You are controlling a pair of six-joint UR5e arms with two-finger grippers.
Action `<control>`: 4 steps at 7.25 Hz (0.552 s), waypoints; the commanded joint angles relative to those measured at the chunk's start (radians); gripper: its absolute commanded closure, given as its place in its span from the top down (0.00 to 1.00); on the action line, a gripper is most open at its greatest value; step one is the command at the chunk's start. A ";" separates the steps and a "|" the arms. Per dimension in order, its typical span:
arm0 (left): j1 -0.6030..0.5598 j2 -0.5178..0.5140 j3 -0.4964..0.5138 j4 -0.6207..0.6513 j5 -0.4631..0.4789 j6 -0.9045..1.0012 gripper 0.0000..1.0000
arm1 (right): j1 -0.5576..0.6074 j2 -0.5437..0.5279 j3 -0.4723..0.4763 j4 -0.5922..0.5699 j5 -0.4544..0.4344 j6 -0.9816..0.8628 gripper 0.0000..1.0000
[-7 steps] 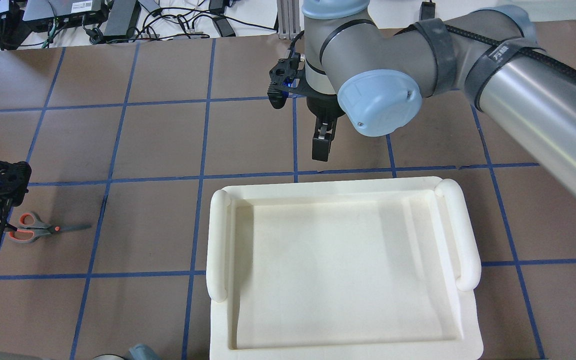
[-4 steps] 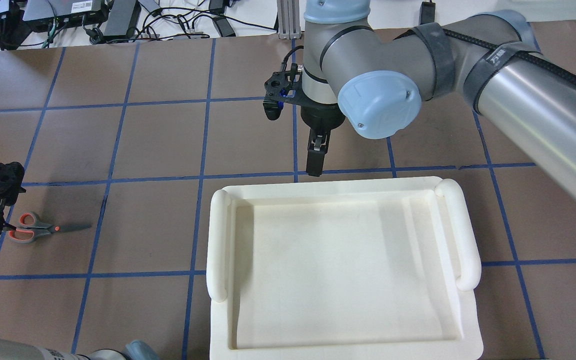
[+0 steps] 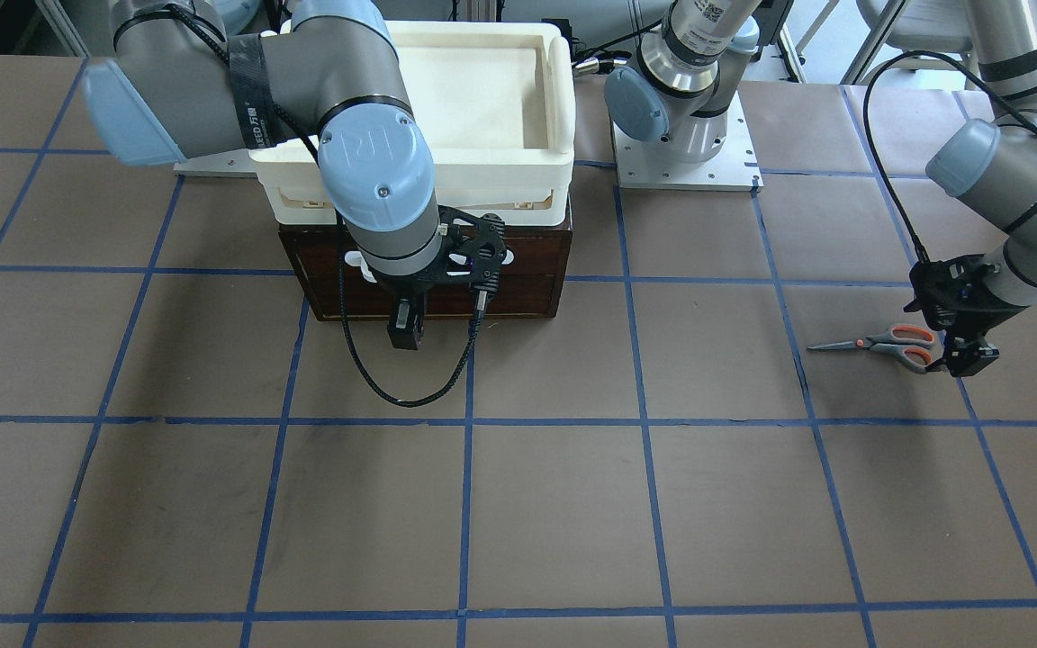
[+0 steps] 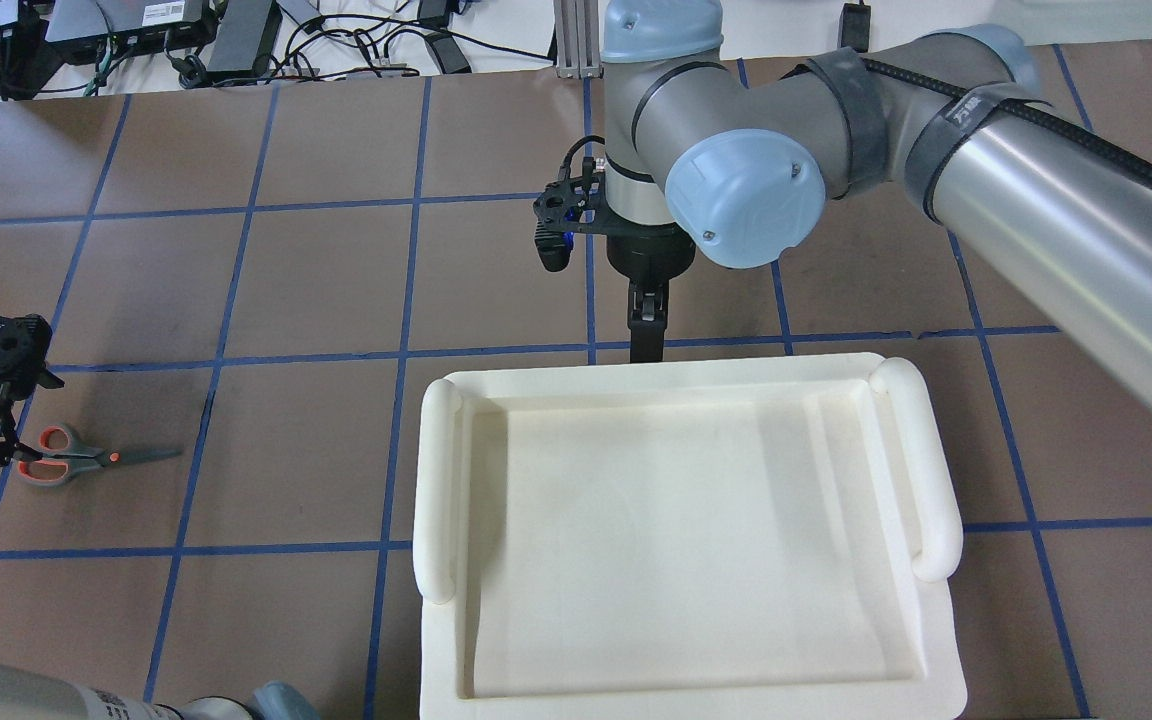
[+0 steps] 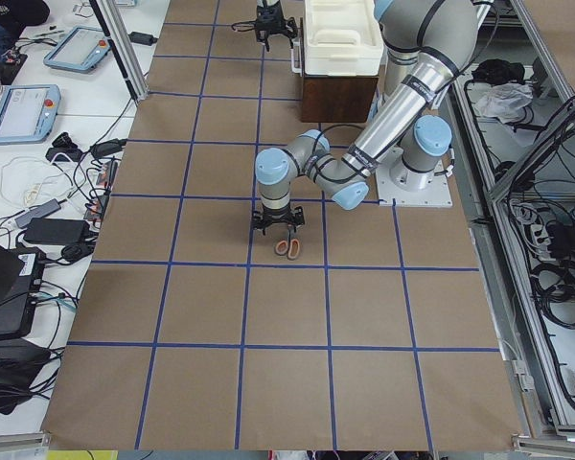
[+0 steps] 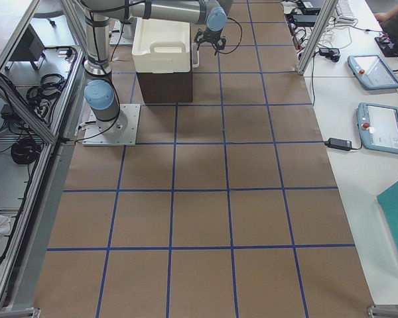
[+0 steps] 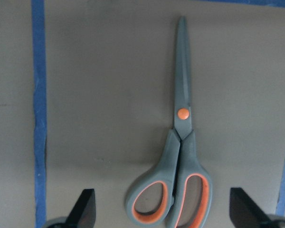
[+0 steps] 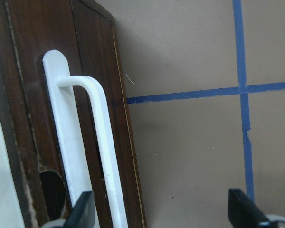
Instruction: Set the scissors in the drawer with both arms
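Observation:
The scissors (image 7: 180, 156) lie flat on the brown table, blades shut, orange-lined loops toward my left gripper (image 7: 166, 213). That gripper is open, with one fingertip on each side of the loops and not touching them. They also show at the far left in the overhead view (image 4: 66, 458) and at the right in the front view (image 3: 888, 342). The dark brown drawer (image 3: 518, 279) looks shut under the white tray. My right gripper (image 8: 161, 213) is open in front of the drawer's white bar handle (image 8: 102, 156), with the bar near one fingertip (image 8: 80, 211).
A white plastic tray (image 4: 441, 480) sits on top of the drawer box and hides it from above. Blue tape lines grid the table. Cables and power bricks (image 4: 236, 40) lie past the far edge. The right arm's cable (image 3: 410, 391) hangs in a loop above the table.
My right gripper has moved toward the tray's far edge and the drawer front. My left gripper has shifted slightly by the scissors' loops. The scissors have not moved.

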 commanded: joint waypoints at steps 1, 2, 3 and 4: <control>-0.006 0.011 -0.076 0.048 0.006 0.019 0.99 | -0.005 0.027 -0.018 0.006 0.003 -0.012 1.00; -0.004 0.008 -0.144 0.211 0.009 0.040 0.99 | -0.005 0.027 -0.017 0.016 0.003 -0.007 1.00; 0.000 0.000 -0.170 0.275 0.007 0.095 0.99 | -0.005 0.031 -0.015 0.017 0.003 -0.002 1.00; 0.007 -0.004 -0.184 0.276 -0.002 0.123 0.99 | -0.005 0.029 -0.012 0.019 0.004 0.002 1.00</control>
